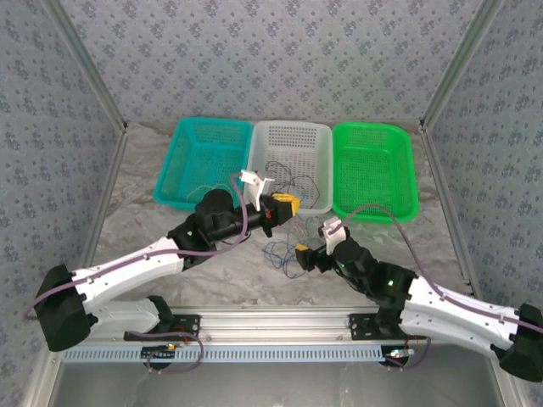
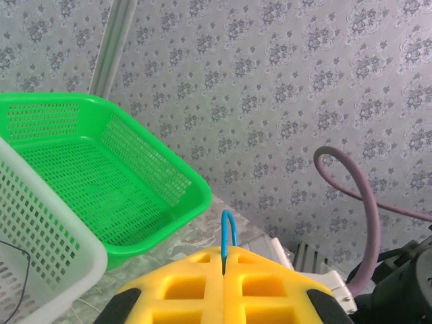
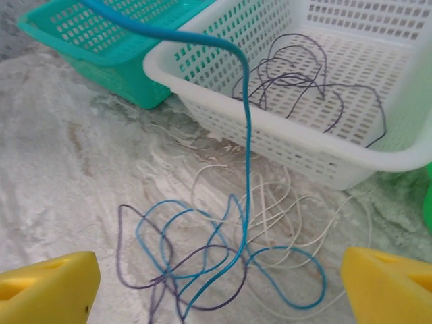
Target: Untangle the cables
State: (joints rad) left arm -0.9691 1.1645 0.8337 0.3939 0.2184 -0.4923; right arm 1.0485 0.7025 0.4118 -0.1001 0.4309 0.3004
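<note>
On the worktop (image 3: pixel 81 155), just in front of the white basket (image 3: pixel 283 148), the cables (image 3: pixel 233 255) lie in a loose knot of blue, dark and whitish loops crossing one another. One blue cable (image 3: pixel 248 135) rises out of the knot and runs up toward the left pincer (image 2: pixel 223 264). Its yellow pads are pressed together on that cable, and a short blue loop pokes out above the seam. More dark cables (image 3: pixel 325 67) sit inside the white basket; I cannot tell whether any strand runs over the rim to join the knot. The right pincer (image 3: pixel 216 287) hangs low over the near side of the knot, pads wide apart, holding nothing.

The step in hand looks like drawing the blue cable free: one part is lifted, while the rest is caught among the dark and whitish loops. The next move seems to call for the right pincer to come down and pinch or pin another strand close to where the blue one crosses it. A further pull by the left would then part the strands rather than drag the whole knot. Wire this thin and floppy would need a precise close right at the worktop.

A teal basket (image 3: pixel 88 34) and a green basket (image 2: pixel 152 169) flank the white one.

No brand, label or writing can be read.
</note>
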